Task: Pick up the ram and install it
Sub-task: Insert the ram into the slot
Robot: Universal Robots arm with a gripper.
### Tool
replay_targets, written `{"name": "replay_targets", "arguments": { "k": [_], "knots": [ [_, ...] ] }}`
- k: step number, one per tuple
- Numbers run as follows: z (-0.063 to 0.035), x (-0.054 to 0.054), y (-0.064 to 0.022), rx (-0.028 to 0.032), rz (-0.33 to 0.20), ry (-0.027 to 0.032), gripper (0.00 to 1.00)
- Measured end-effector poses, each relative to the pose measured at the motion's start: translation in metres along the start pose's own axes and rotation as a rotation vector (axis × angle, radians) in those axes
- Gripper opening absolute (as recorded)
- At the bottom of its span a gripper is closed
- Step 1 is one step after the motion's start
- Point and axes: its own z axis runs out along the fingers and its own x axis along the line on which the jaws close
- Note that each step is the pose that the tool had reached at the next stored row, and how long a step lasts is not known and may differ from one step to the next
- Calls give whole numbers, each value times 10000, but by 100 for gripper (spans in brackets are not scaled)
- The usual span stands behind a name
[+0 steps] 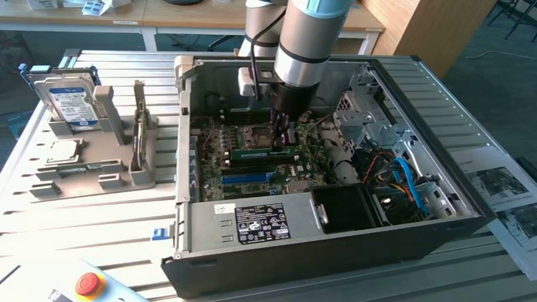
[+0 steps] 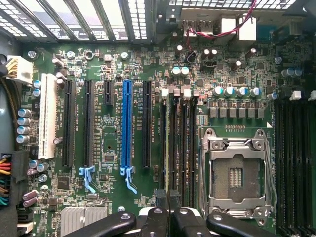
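Slatted metal table (image 1: pixel 84 220), wooden desks (image 1: pixel 210 16) behind, wooden panel (image 1: pixel 419 25), grey-blue carpet floor (image 1: pixel 495 69)

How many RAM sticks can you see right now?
2. One RAM stick sits inside the PC case under the gripper; the second RAM stick stands upright in the grey fixture at the exterior view's left. More may be hidden.

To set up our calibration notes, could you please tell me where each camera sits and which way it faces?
Exterior view: off the arm, raised, looking down at an angle into the open computer case; the arm and gripper show inside it.
Wrist view: on the wrist, facing straight down on the motherboard; the gripper's black fingers show.
Shared: the motherboard, its blue slot and the processor socket.
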Motion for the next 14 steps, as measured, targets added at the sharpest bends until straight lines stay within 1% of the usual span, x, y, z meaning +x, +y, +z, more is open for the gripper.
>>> {"name": "replay_targets", "arguments": {
  "k": [14],
  "knots": [
    [2, 27, -10, -2, 2, 1, 11]
  ]
}}
